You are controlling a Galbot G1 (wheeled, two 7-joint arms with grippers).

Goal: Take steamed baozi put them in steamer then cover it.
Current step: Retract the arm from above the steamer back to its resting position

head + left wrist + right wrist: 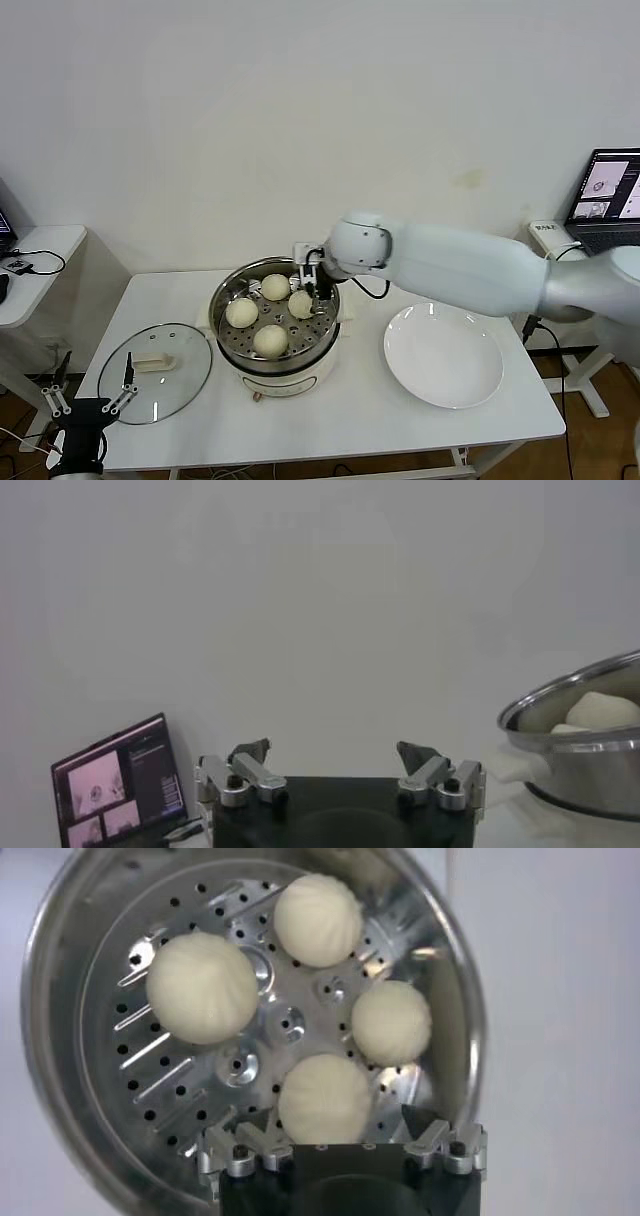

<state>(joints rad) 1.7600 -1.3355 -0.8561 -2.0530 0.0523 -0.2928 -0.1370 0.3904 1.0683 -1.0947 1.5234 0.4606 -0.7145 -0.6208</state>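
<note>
The white tabletop (360,420) carried the steamer (278,345) beneath the right gripper (318,290), the cover (155,372) beside the left gripper (90,400), and a white plate (443,355).

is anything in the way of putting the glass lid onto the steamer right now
Yes. The right tool hangs open over the steamer, just above the four baozi on the tray. The cover lies flat on the table beside the pot; the left tool is near it.

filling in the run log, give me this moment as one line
stage: loading done, lid off | baozi: four in steamer | right gripper: open over tray | left gripper: open, parked | glass lid: on table
</note>
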